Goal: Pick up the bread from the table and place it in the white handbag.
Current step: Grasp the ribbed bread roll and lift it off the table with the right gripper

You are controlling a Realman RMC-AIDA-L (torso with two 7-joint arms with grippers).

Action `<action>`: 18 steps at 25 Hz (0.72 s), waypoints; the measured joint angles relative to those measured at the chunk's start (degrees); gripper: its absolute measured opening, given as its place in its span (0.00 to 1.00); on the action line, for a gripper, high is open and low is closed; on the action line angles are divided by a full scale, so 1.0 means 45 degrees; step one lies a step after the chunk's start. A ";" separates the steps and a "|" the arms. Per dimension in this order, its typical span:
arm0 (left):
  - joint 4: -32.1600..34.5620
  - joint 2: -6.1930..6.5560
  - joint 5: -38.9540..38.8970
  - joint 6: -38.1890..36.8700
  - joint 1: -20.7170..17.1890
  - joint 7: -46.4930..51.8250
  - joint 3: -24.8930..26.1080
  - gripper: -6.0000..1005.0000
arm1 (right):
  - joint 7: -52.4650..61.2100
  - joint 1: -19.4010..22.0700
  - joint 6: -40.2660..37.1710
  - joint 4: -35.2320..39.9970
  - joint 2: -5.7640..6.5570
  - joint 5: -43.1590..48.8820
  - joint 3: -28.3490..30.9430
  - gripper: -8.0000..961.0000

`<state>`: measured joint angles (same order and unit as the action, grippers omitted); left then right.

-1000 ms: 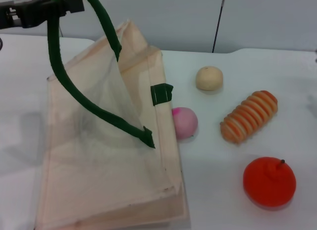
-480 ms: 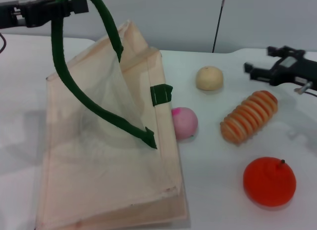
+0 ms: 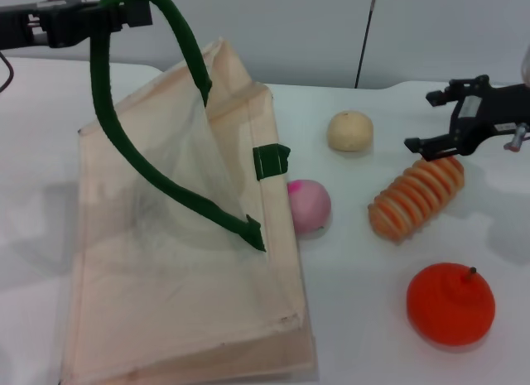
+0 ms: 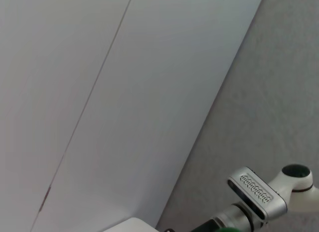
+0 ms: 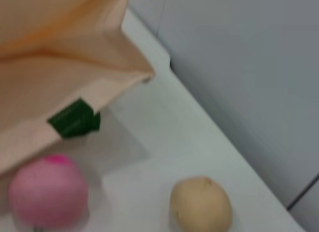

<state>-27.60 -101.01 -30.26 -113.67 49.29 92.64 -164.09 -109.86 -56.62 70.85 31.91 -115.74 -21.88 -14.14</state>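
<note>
The right gripper point(image 3: 431, 120) hangs with its black fingers spread apart just above the far end of the bread point(image 3: 416, 194), nothing between them. The loaf lies on the white table point(image 3: 364, 319), a ridged roll striped orange and cream, slanting away from the robot. A round tan bun point(image 3: 349, 131) sits near it on the far side toward the bag, a smooth pink ball point(image 3: 308, 204) rests against the bag's edge, and a glossy orange-red fruit point(image 3: 450, 304) with a dark stem lies nearer the robot (none of them touches the bread).

The left gripper point(image 3: 124, 11) is held high at the far left, its arm reaching in level, clamped on one dark green handle point(image 3: 132, 145) of the white handbag point(image 3: 166, 277). That thick loop is pulled up, lifting the thin cream fabric so the mouth gapes toward the bread. The second handle's stub point(image 3: 271, 160) lies flat on the bag's rim.
</note>
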 joint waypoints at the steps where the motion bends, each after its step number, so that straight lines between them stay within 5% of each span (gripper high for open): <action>1: 0.0000 -0.0008 0.0005 0.0025 0.0000 0.0000 0.0000 0.10 | 0.0282 0.0042 -0.0004 0.0104 -0.0001 0.0005 -0.0544 0.91; 13: 0.0000 -0.0057 0.0229 0.0139 0.0053 0.0030 0.0000 0.10 | 0.1758 0.0528 0.0156 0.1170 -0.0064 0.0035 -0.5183 0.91; 18: 0.0002 -0.0070 0.0324 0.0196 0.0080 0.0033 0.0000 0.10 | 0.2161 0.0585 0.0306 0.1442 -0.0102 -0.0048 -0.6017 0.90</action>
<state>-27.59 -101.32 -28.80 -112.78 49.65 92.78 -164.09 -100.14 -53.99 72.23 38.40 -116.20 -22.10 -41.21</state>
